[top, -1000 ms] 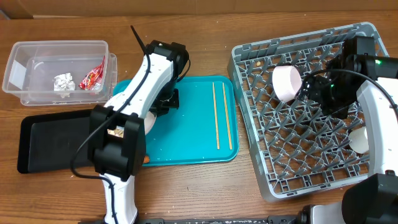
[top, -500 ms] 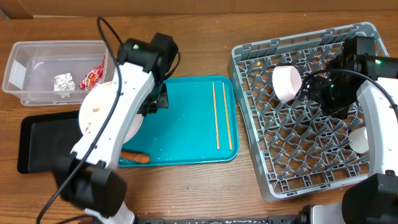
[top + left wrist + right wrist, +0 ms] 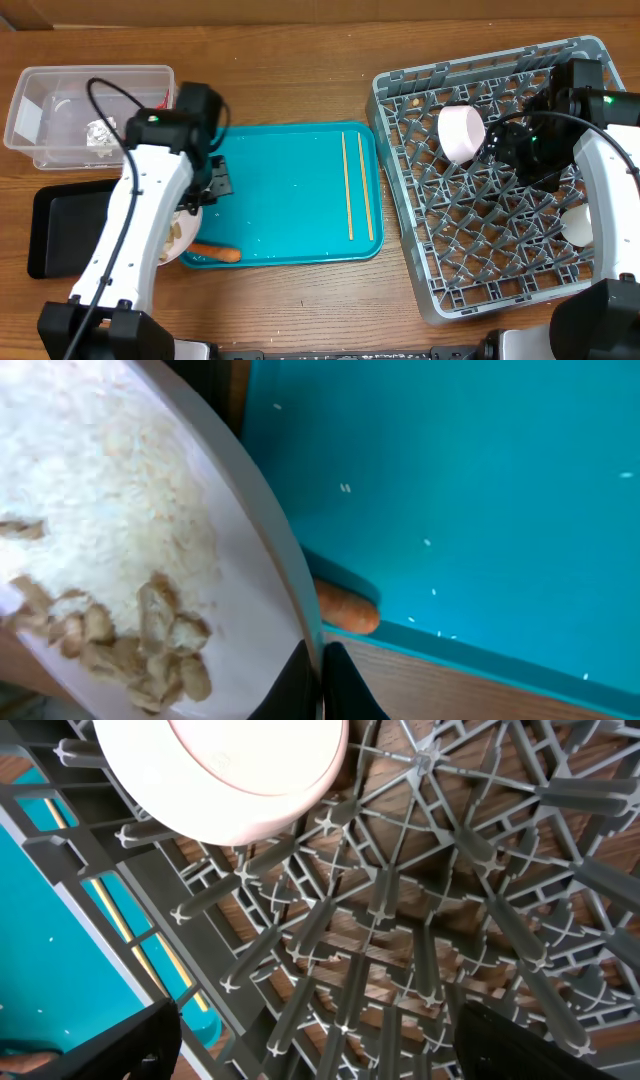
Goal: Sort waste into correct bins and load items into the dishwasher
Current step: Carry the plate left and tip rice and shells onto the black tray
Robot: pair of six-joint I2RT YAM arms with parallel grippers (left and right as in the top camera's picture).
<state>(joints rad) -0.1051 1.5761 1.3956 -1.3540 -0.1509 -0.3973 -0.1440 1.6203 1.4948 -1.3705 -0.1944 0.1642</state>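
Note:
My left gripper (image 3: 320, 682) is shut on the rim of the white plate (image 3: 255, 635), which holds rice (image 3: 110, 500) and food scraps (image 3: 150, 635). In the overhead view the plate (image 3: 178, 236) peeks out under the left arm, at the teal tray's left edge beside the black tray (image 3: 70, 230). The orange carrot (image 3: 216, 252) lies at the teal tray's front left corner. Two chopsticks (image 3: 348, 185) lie on that tray. The clear tub (image 3: 50, 100) holds the paper ball (image 3: 98, 131); the wrapper is hidden by my arm. My right gripper (image 3: 320, 1045) is open over the grey dish rack (image 3: 500, 250), beside a white bowl (image 3: 461, 133).
The teal serving tray (image 3: 290, 190) lies between the bins and the rack. A second white bowl (image 3: 577, 225) sits in the rack under my right arm. Bare wooden table shows along the front and back edges.
My left arm has swung to the left with the plate, from over the teal tray toward the black tray, and the carrot now shows. The right arm has not moved.

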